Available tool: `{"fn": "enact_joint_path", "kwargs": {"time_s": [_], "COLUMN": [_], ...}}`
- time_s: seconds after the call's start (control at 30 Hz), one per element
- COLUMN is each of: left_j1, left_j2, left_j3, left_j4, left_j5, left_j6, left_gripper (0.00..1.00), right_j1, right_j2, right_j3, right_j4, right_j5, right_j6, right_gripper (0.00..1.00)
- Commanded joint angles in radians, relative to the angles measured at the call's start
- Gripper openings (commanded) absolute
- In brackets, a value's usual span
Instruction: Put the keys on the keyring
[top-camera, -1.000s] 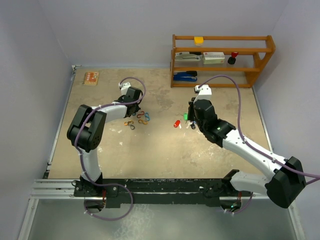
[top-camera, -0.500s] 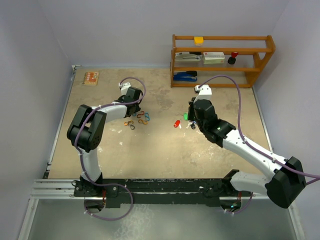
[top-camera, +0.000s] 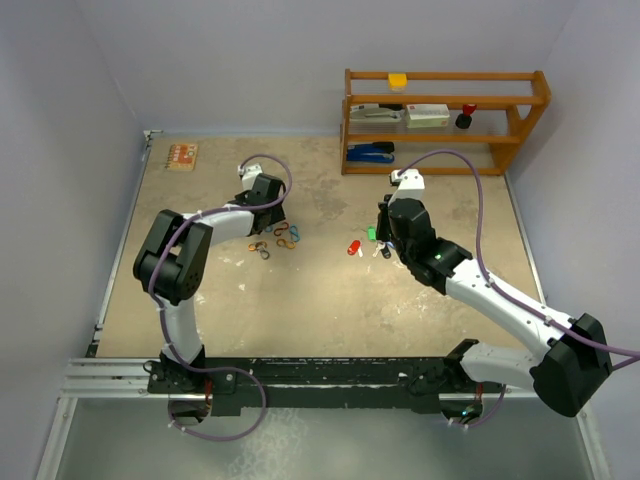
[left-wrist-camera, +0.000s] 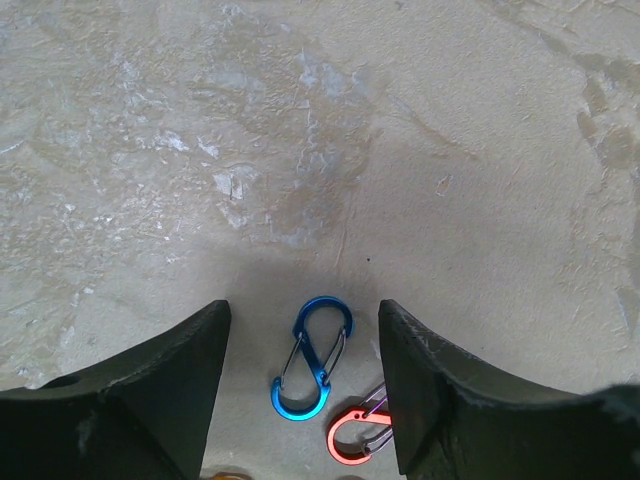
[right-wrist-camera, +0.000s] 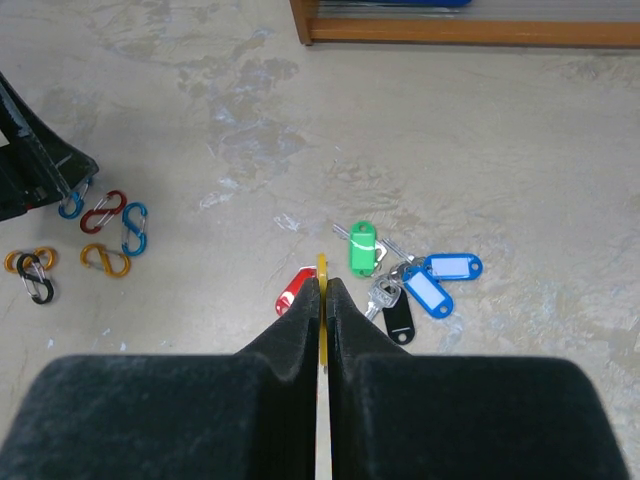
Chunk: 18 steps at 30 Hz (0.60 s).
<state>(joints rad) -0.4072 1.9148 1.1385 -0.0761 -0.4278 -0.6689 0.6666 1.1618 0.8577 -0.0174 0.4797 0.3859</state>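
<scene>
**A:** What was the right gripper (right-wrist-camera: 322, 292) doing?

**B:** Its fingers were pressed together on a thin yellow tag (right-wrist-camera: 322, 266), seen edge-on in the wrist view. I couldn't tell whether a key hung from the tag.

**A:** And the other keys?

**B:** They lay loose on the table well below the fingertips. The red tag (right-wrist-camera: 292, 291) was to one side. On the other side were the green-tagged key (right-wrist-camera: 361, 247), a bare silver key (right-wrist-camera: 381, 294), a black tag (right-wrist-camera: 398, 319) and two blue tags (right-wrist-camera: 438, 279), all bunched together. The wooden shelf (right-wrist-camera: 450, 30) stood further back.

**A:** And the left gripper (left-wrist-camera: 303, 318)?

**B:** It was spread wide and held nothing. It was low over the table, with a blue clip (left-wrist-camera: 312, 358) lying between its fingers and a red clip (left-wrist-camera: 352, 440) just beside one of them. More clips (right-wrist-camera: 100, 262) lay scattered nearby, well apart from the keys.

**A:** So how far along was the job?

**B:** Early, I'd say. At most one tag was in hand, and no key was visibly threaded onto any clip. Picking up a clip, bringing the two together and threading them all remained, and then the same for every other key.
</scene>
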Motion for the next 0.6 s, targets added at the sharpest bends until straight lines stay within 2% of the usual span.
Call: {"fn": "enact_joint_path", "kwargs": {"time_s": [0.0, 0.17, 0.4, 0.57], "left_j1": [-0.003, -0.003, -0.004, -0.003], "left_j2": [-0.047, -0.068, -0.096, -0.070], "left_j3": [-0.013, -0.044, -0.118, -0.116], "left_j4": [-0.004, -0.001, 0.061, 0.061], "left_j5": [0.009, 0.049, 0.097, 0.105], "left_j6": [0.027, 0.050, 0.099, 0.125], "left_gripper": [0.57, 0.50, 0.51, 0.51], "right_j1": [-0.002, -0.003, -0.004, -0.005], "right_j2": [-0.032, -0.029, -0.014, -0.017], "right_j3": [-0.005, -0.005, -0.002, -0.002], "right_j4": [0.011, 0.014, 0.017, 0.017], "right_j5": [0.007, 0.004, -0.005, -0.005], "right_j6": [0.008, 0.007, 0.007, 0.007], "right_gripper": [0.00, 0.00, 0.00, 0.00]}}
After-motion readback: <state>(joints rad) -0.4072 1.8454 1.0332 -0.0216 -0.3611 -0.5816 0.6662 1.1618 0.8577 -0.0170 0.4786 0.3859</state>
